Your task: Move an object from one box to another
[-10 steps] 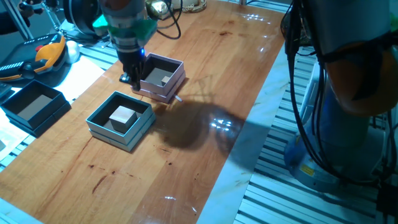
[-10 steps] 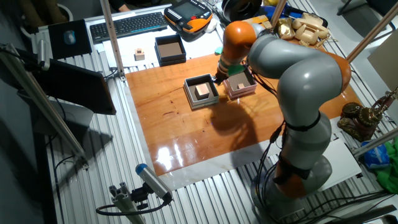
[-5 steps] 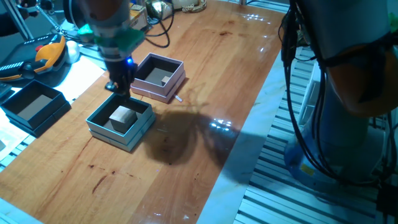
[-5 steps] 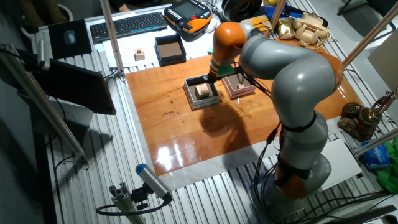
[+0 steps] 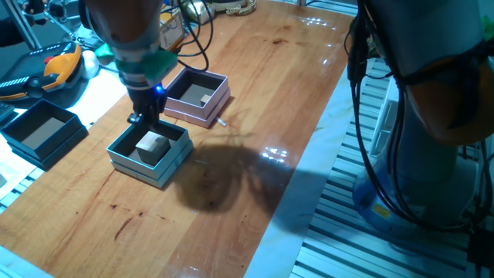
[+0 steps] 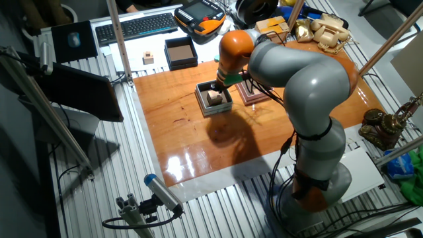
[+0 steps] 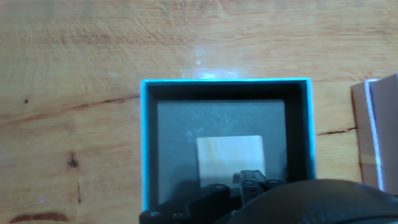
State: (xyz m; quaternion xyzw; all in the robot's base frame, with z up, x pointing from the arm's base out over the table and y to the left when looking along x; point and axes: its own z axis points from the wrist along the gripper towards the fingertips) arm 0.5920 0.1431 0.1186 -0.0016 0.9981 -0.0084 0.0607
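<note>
The teal-blue box [image 5: 171, 158] stands on the wooden table with a pale wooden block [image 5: 152, 144] inside it. The pink-lilac box [image 5: 214, 106] stands just behind it and holds a small block [image 5: 204, 98]. My gripper [image 5: 147, 121] hangs over the teal box's far rim, fingers close together and holding nothing. In the hand view the teal box [image 7: 144, 143] is in the lower middle, the block [image 7: 229, 152] lies right under my gripper [image 7: 252, 179], and the pink box [image 7: 379, 124] shows at the right edge. In the other fixed view my gripper [image 6: 216, 84] is above the teal box [image 6: 204, 104].
A black square box [image 5: 42, 131] sits at the left off the table. A keyboard [image 6: 135, 25] and an orange-black pendant [image 6: 201, 14] lie behind the table. The arm's base stands at the right.
My gripper has moved from the pink-lilac box's near corner leftward to above the teal box's far rim. Both blocks and both boxes have stayed in place.
</note>
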